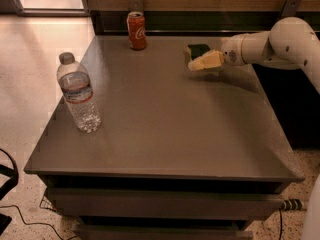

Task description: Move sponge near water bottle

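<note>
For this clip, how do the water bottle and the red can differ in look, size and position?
The water bottle is clear plastic with a grey cap; the red can is opaque. The water bottle looks taller than the red can. The water bottle stands near the left edge of the table, the red can at its far edge. Both are upright with nothing touching them; the claw is at the sponge, towards the far right.

I see the gripper (200, 63) at the far right of the bench (165, 134), hiding part of the sponge (199, 49). The arm (280, 44) is cut off by the right edge.
</note>
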Robot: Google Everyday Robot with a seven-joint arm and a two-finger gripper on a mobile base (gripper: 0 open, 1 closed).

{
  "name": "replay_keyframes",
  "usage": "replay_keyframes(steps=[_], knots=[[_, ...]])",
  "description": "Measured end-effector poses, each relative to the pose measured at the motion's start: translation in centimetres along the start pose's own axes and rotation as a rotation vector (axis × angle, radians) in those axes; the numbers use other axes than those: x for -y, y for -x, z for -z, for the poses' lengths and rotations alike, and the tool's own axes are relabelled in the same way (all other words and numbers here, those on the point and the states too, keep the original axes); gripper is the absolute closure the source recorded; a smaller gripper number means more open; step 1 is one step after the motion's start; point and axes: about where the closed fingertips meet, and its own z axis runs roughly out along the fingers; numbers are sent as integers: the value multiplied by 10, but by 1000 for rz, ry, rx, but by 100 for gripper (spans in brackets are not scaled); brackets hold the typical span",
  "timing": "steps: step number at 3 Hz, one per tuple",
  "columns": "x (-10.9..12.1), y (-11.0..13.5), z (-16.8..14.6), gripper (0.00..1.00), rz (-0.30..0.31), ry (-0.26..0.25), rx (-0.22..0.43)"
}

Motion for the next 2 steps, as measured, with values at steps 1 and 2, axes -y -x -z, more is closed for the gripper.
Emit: replay_keyframes(steps=[1, 2], knots=[[-6, -11, -9, 0, -43, 11, 22], [-14, -22, -18, 1, -88, 21, 46]])
